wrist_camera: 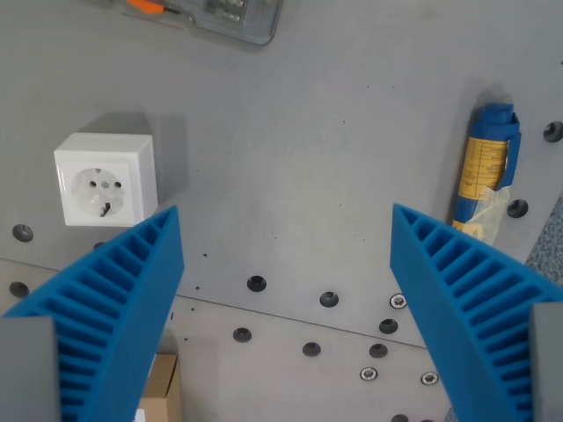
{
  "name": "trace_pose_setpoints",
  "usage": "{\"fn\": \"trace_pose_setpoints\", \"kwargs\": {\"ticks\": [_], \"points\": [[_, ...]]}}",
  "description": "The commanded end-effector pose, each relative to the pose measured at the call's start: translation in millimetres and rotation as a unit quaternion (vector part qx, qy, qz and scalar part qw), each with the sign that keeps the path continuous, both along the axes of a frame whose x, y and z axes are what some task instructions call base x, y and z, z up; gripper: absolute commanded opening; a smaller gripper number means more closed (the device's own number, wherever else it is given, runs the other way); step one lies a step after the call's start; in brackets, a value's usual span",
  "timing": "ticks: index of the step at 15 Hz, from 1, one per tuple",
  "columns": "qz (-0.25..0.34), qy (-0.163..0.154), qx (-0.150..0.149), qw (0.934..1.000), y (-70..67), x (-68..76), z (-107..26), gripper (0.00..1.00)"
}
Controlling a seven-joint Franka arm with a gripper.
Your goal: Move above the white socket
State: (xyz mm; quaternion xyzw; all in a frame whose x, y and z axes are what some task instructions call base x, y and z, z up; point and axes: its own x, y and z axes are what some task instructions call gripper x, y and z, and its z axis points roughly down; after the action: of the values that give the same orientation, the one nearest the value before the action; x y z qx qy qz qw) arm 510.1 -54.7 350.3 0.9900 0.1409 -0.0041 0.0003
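Note:
The white socket (104, 178) is a small square box with a round two-pin face, resting on the grey table at the wrist view's left. My gripper (286, 230) hangs above the table, open, with nothing between its two ribbed blue fingers (119, 303). The left fingertip sits just below and to the right of the socket in the picture; the right finger (471, 294) is far over on the wrist view's right. The socket lies left of the gap between the fingers.
A blue and yellow tube (486, 171) lies at the right. A clear plastic case with an orange item (198, 18) is at the top edge. A cardboard box (158, 391) shows at the bottom left. Bolt holes (256, 283) dot the grey table.

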Motion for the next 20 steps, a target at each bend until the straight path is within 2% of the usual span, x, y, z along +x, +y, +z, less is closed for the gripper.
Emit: {"fn": "trace_pose_setpoints", "kwargs": {"ticks": [1, 12, 16, 20], "points": [[0.0, -0.002, 0.0, 1.0, 0.0, -0.2, 1.9, 1.0], [-0.003, -0.008, -0.001, 1.0, 4.9, -3.9, -5.5, 1.0], [-0.008, -0.02, -0.003, 0.9998, 10.8, -8.6, -14.2, 1.0], [-0.014, -0.036, -0.006, 0.9992, 19.5, -15.6, -28.2, 1.0]]}}
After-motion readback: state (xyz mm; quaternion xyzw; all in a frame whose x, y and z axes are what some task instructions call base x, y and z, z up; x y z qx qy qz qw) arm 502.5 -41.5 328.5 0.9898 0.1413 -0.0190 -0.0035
